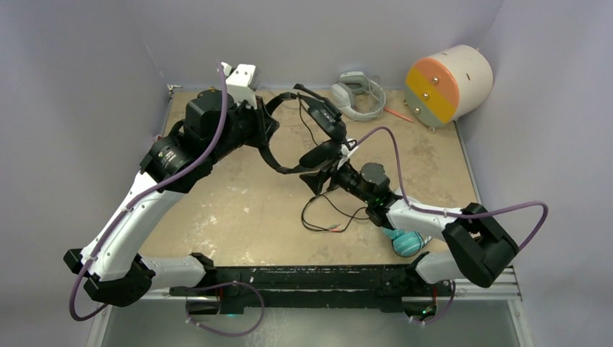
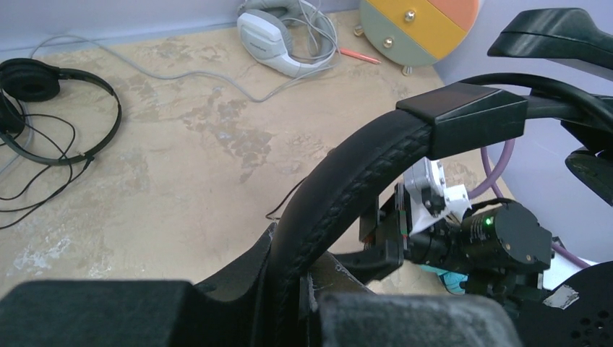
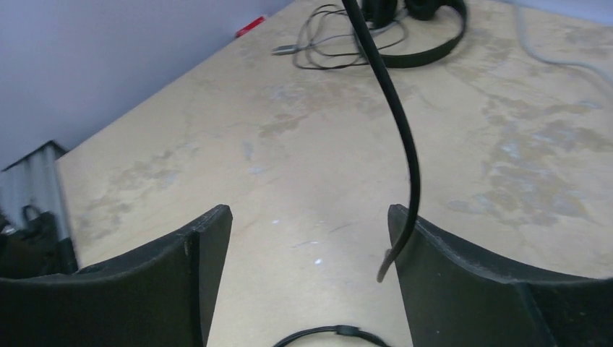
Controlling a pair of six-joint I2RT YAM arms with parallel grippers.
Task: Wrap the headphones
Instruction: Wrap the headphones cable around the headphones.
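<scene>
Closest to us, the padded band (image 2: 340, 195) of the black headphones (image 1: 289, 144) runs between the fingers of our left gripper (image 2: 289, 307), which seems clamped on it. Our right gripper (image 3: 305, 220) stands wide apart, holding nothing. A thin black cord (image 3: 406, 144) hangs beside one finger.

Headset (image 1: 356, 94) lies left of drum (image 1: 448, 83), apparently apart.

The left end effector (image 1: 262, 124) grips black headphones (image 1: 329, 123).
</scene>
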